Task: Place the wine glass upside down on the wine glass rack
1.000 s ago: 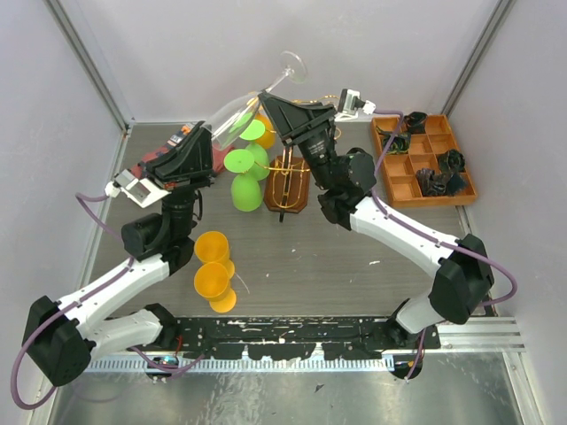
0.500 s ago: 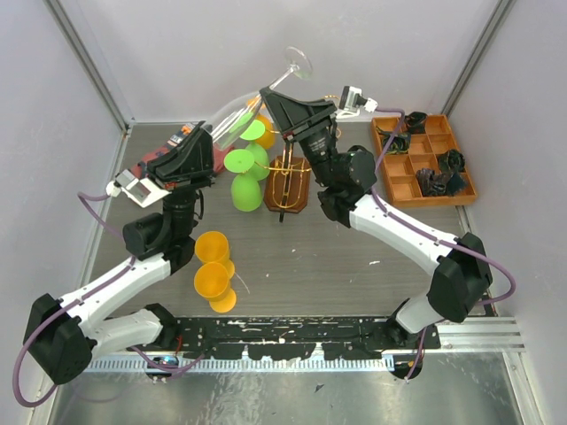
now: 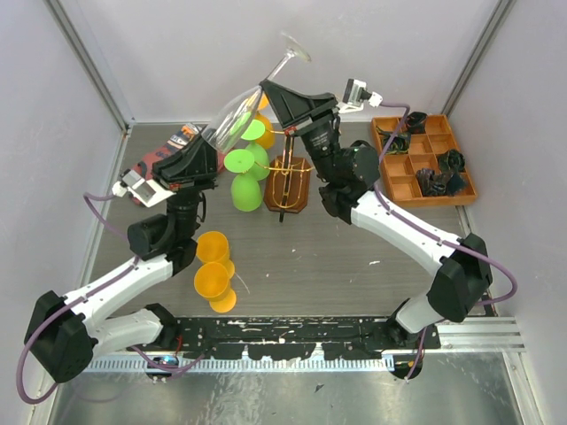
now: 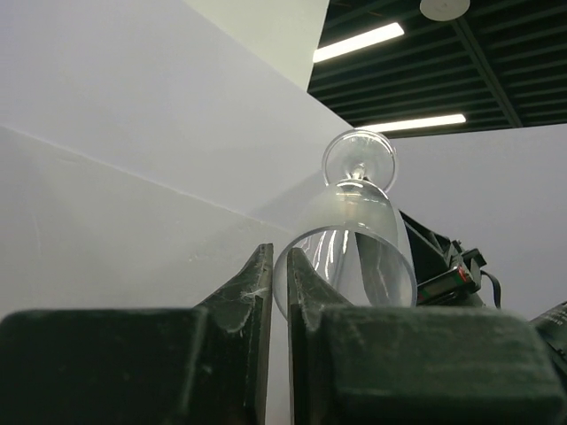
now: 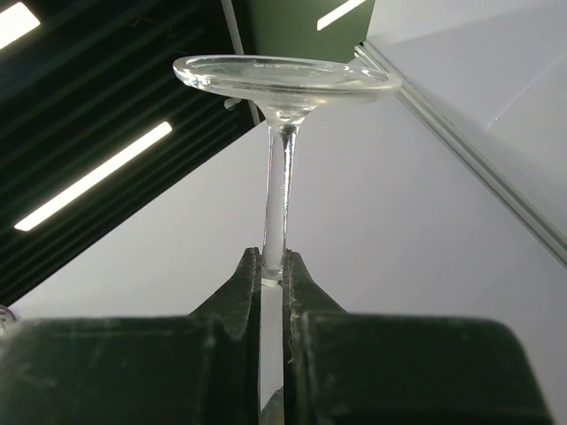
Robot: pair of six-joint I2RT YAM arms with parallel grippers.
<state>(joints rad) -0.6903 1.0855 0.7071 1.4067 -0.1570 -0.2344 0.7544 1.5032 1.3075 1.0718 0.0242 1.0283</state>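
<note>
Green goblets (image 3: 246, 193) mid-table; orange goblets (image 3: 212, 249) nearer; brown compartment tray (image 3: 400, 188) right, holding dark clumps (image 3: 440, 181).

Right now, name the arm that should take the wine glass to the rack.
Right, probably. The right gripper is shut on the wine glass at its stem, foot uppermost, and the wine glass rack stands close beside that arm. The left gripper is letting go of the bowl's rim.

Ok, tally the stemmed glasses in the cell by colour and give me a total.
Clear wine glass: 1
Green goblets: 2
Orange goblets: 3
Total: 6 in view. An orange goblet behind the green ones is partly hidden.
</note>
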